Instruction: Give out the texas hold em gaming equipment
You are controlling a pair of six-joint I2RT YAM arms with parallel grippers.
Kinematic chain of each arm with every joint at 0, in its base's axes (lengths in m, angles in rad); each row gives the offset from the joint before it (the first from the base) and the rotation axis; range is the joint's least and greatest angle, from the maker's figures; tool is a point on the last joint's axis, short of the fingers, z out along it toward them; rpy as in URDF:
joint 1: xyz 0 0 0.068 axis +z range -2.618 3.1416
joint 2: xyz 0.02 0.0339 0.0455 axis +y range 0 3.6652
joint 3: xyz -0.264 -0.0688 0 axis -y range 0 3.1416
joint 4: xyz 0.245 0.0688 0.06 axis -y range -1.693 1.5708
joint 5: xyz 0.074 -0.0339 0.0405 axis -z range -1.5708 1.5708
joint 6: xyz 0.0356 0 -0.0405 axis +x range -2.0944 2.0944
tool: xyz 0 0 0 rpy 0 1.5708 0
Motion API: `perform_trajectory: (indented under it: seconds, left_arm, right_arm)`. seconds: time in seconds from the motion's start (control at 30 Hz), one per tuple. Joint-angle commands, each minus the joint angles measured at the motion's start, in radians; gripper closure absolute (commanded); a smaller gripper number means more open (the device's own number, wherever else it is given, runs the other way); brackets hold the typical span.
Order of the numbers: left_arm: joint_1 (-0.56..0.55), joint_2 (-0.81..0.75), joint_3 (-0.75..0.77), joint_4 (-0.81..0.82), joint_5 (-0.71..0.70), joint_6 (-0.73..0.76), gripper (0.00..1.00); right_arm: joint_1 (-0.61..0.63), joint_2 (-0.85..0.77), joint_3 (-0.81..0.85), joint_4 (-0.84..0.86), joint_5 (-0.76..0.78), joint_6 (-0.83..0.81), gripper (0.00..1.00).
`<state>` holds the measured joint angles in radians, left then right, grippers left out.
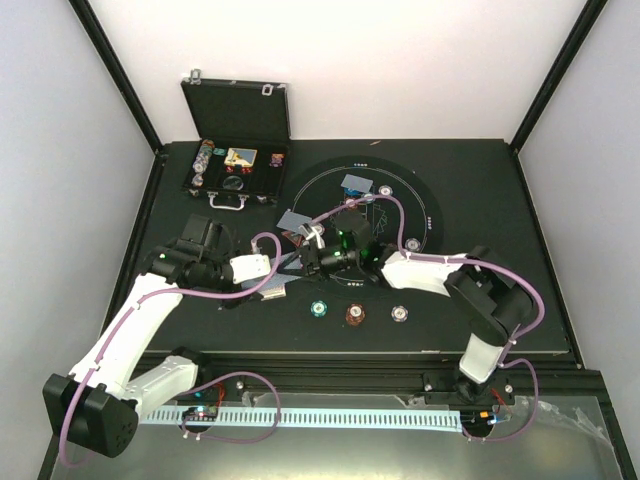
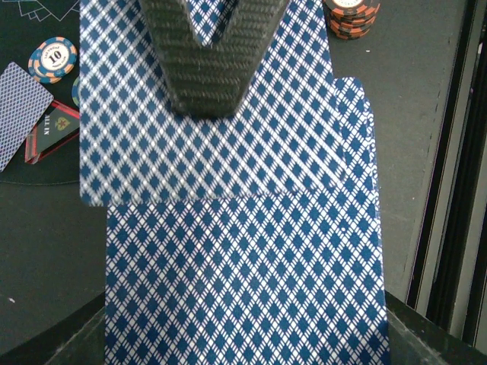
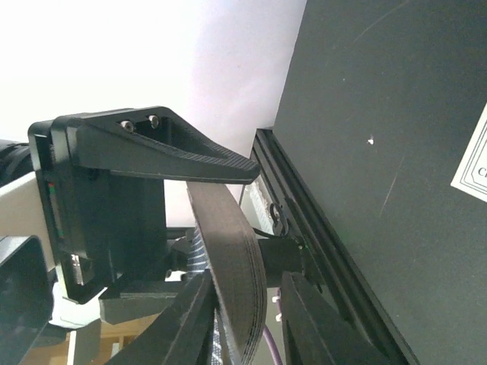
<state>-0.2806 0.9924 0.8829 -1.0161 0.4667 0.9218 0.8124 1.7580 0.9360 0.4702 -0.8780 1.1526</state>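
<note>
My left gripper (image 1: 275, 272) (image 2: 243, 338) is shut on a deck of blue-backed cards (image 2: 243, 274), which fills the left wrist view. The top card (image 2: 304, 114) sits shifted forward off the deck. One finger (image 2: 205, 68) of my right gripper (image 1: 305, 262) lies on that card. In the right wrist view the deck's bent edge (image 3: 232, 258) stands between the fingers of my right gripper (image 3: 247, 304); one finger touches it and a gap shows at the other. Single cards (image 1: 355, 183) (image 1: 293, 220) lie on the mat. Teal (image 1: 319, 307), red-brown (image 1: 356, 314) and white (image 1: 400, 313) chips lie near the front.
The open black case (image 1: 235, 150) with chips stands at the back left. The round black mat (image 1: 420, 190) holds further chips (image 1: 386, 190) (image 1: 412, 244). An orange-blue chip (image 2: 53, 59), a red triangle marker (image 2: 49, 137) and an orange chip stack (image 2: 351, 15) lie near the deck.
</note>
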Motion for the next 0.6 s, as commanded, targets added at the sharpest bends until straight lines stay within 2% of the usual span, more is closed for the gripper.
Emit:
perform_trajectory:
  seconds: [0.0, 0.1, 0.37, 0.57]
  left_arm:
    - [0.003, -0.024, 0.013, 0.012, 0.040, -0.001, 0.99]
    - [0.003, -0.023, 0.014, 0.012, 0.039, -0.001, 0.98]
    - [0.003, -0.020, 0.016, 0.013, 0.043, -0.002, 0.98]
    - [0.003, -0.017, 0.016, 0.013, 0.040, -0.001, 0.98]
  right_arm:
    - [-0.024, -0.044, -0.024, -0.102, 0.062, -0.036, 0.78]
    - [-0.039, -0.075, -0.041, -0.117, 0.062, -0.045, 0.85]
    - [-0.070, -0.137, -0.061, -0.177, 0.062, -0.086, 0.96]
    - [-0.143, -0.180, -0.098, -0.242, 0.058, -0.138, 0.99]
